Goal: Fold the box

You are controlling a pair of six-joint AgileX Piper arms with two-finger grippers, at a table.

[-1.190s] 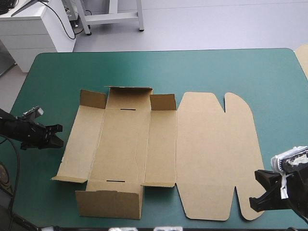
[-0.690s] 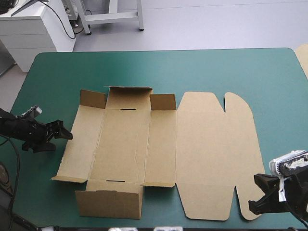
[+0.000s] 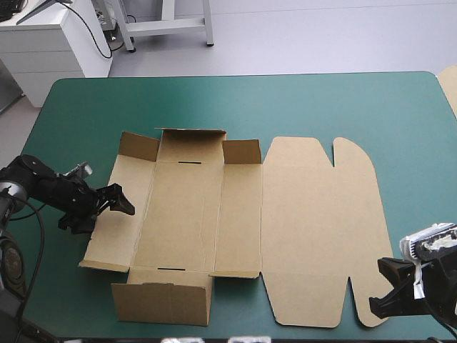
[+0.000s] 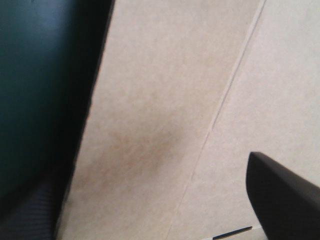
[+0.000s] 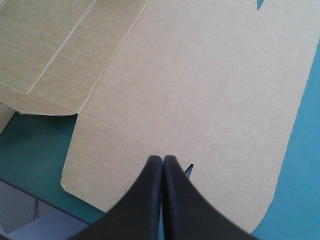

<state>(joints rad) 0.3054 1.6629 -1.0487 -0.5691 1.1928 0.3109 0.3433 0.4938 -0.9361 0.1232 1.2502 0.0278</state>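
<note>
Left hand (image 3: 123, 201) open, empty, at box (image 3: 235, 214) left edge; right hand (image 5: 162, 164) closed, empty. Risk: shoving sheet across bench (image 3: 285, 100) instead of lifting panel.

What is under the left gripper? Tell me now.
Under the open left gripper lies the left side panel of the box: bare brown board with a crease line. The teal-green table beneath that board is covered there, so nothing below it shows.

Matt, seemingly smooth board box (image 3: 307, 229)
</note>
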